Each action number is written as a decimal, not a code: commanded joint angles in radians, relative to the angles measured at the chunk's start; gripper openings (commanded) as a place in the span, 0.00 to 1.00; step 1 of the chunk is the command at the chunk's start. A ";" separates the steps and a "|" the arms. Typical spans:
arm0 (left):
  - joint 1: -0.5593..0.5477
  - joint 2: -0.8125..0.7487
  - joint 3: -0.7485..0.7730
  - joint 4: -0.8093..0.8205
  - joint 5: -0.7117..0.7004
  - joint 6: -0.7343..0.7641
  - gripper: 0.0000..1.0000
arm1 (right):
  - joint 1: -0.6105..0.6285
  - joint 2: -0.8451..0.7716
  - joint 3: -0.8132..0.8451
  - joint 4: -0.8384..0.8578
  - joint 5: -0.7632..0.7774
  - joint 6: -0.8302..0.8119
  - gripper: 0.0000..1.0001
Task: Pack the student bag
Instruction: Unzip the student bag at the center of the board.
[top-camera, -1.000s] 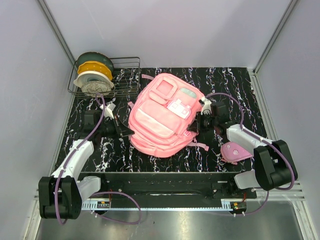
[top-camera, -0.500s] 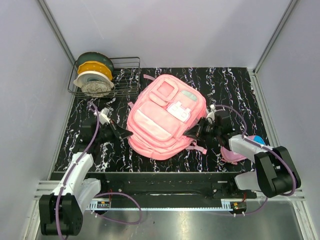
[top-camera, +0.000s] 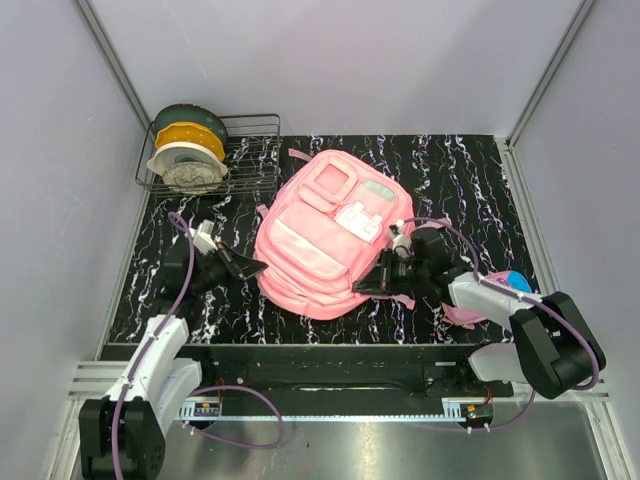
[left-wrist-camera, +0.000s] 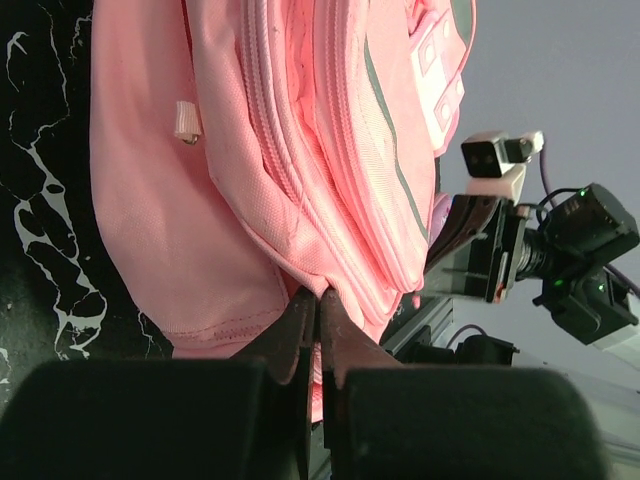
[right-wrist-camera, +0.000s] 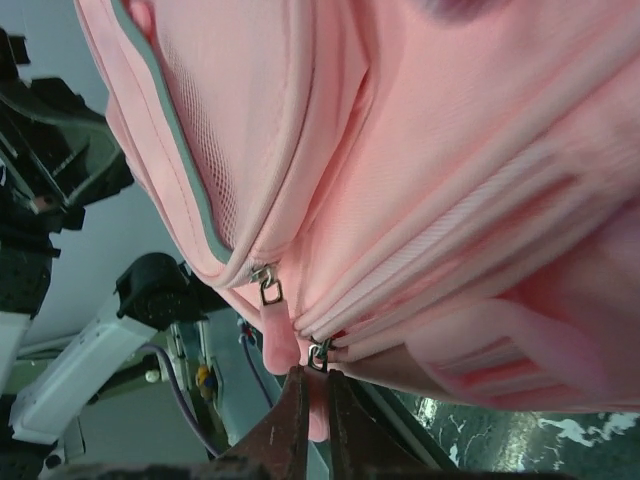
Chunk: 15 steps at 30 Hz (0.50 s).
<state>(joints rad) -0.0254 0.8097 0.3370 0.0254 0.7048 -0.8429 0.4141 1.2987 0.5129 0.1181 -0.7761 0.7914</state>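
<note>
Pink fabric student bag lies flat on the counter; its white patch bears marks too small to read; left hand is pressed together at the bag's left edge; right hand is clamped on a pink zip tab.

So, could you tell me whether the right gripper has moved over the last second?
Yes. Against the wire rack, the right gripper has drawn back toward the near edge of the table, along the right side of the student bag.
</note>
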 joint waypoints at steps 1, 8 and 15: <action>-0.022 -0.058 -0.016 0.160 -0.053 -0.082 0.00 | 0.123 0.027 -0.045 0.106 -0.039 0.093 0.00; -0.059 -0.081 -0.044 0.180 -0.099 -0.113 0.00 | 0.248 0.024 -0.054 0.278 0.102 0.216 0.00; -0.148 -0.130 -0.059 0.173 -0.185 -0.136 0.00 | 0.379 0.018 -0.049 0.408 0.365 0.330 0.00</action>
<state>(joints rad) -0.1242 0.7185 0.2832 0.0826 0.5152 -0.9363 0.7261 1.3354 0.4515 0.3569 -0.5312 1.0161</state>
